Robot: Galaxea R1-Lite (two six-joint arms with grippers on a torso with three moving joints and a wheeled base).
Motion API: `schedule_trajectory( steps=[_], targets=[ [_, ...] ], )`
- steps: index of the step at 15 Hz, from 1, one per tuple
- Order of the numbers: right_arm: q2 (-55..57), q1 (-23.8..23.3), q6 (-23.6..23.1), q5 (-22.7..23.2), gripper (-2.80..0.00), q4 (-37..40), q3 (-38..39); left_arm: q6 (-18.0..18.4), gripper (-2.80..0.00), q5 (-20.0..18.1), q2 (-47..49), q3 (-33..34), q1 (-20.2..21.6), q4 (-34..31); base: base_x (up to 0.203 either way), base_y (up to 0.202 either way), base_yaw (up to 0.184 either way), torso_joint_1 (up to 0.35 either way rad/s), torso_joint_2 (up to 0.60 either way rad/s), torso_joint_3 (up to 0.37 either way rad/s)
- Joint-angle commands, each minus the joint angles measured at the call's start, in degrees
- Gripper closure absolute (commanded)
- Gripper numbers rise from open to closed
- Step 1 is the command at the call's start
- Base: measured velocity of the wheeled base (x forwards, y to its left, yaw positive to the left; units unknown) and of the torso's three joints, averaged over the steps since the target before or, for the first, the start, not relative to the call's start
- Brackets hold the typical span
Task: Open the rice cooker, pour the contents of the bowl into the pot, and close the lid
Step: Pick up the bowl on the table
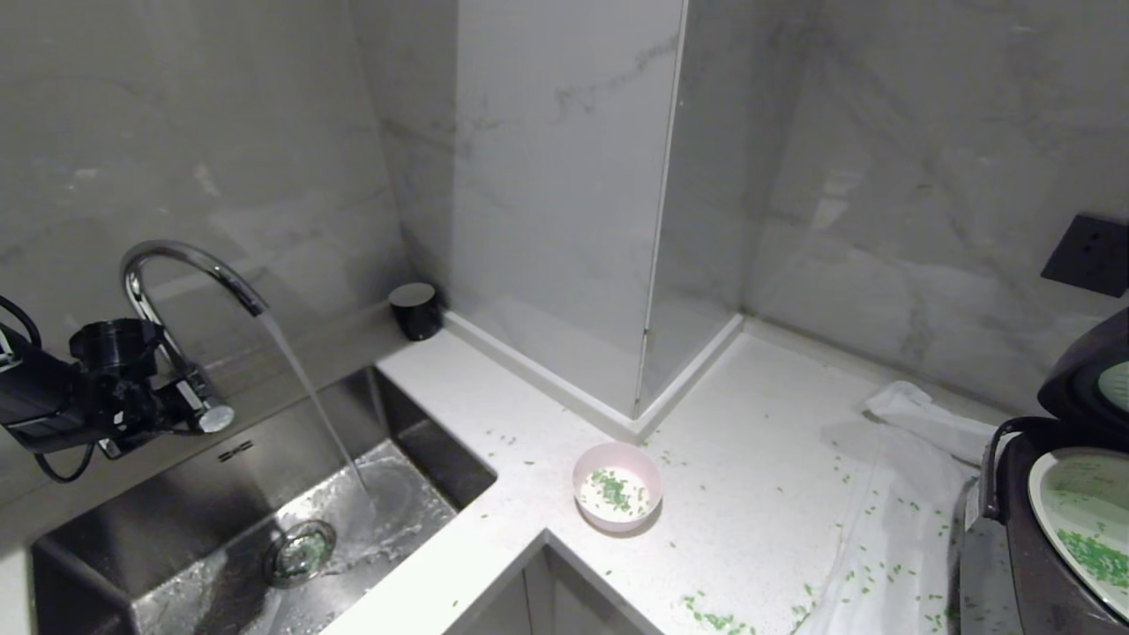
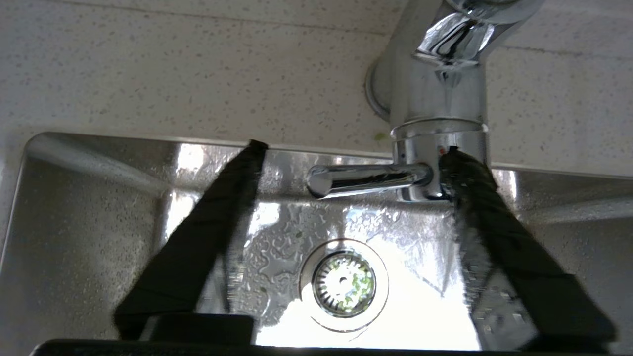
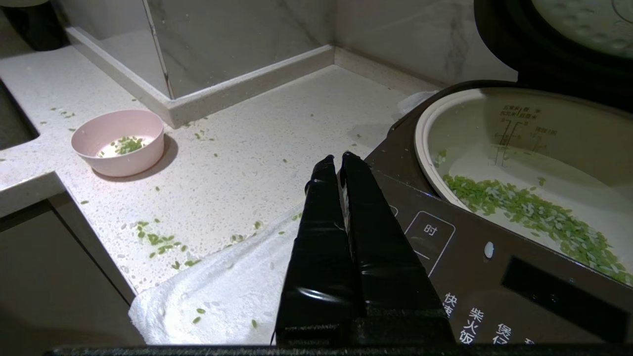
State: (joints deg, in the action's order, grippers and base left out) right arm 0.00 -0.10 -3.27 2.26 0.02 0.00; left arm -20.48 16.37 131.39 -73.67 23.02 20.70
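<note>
Rice cooker (image 3: pixel 494 257) stands lid-up just beyond the right gripper (image 3: pixel 341 160), whose jaws rest together. Left gripper (image 2: pixel 353 153), jaws apart, straddles the tap lever (image 2: pixel 366 179); best withdraw straight, without nudging it. Only the head view shows water running; both it and the right wrist view show grains (image 3: pixel 524 212) in the pot (image 3: pixel 568 148).

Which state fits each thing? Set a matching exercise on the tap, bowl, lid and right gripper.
1 tap
2 bowl
3 lid
4 right gripper

a raised open
b fingers shut together
c running water
d on the counter, a few green grains inside

Pairs: 1-c, 2-d, 3-a, 4-b
</note>
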Motion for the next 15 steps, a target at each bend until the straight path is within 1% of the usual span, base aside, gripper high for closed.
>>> schedule_trajectory(
  steps=[1,3,6,7,15],
  targets=[
    [0.0,0.0,-0.1,0.0,0.0,0.0,0.1,-0.3,-2.8,-0.1,-0.5,0.3,0.0,0.1,0.0,0.0,0.0,0.0,0.0,0.0],
    [0.0,0.0,-0.1,0.0,0.0,0.1,0.1,-0.3,-2.8,-0.2,-0.5,0.6,0.0,0.0,0.0,0.0,0.0,0.0,0.0,0.0],
    [0.0,0.0,0.0,0.0,0.0,0.0,0.1,-0.4,-2.8,0.2,1.2,-1.0,0.2,0.3,0.0,0.0,0.0,0.0,0.0,0.0],
    [0.0,0.0,-0.1,0.0,0.0,0.0,0.1,-0.5,0.0,0.2,1.4,-1.0,0.2,0.4,0.0,0.0,0.0,0.0,0.0,0.0],
    [0.0,0.0,-0.1,0.0,0.0,0.0,0.1,-1.0,0.0,0.4,1.5,-2.0,1.1,0.4,0.0,0.0,0.0,0.0,0.0,0.0]
  ],
)
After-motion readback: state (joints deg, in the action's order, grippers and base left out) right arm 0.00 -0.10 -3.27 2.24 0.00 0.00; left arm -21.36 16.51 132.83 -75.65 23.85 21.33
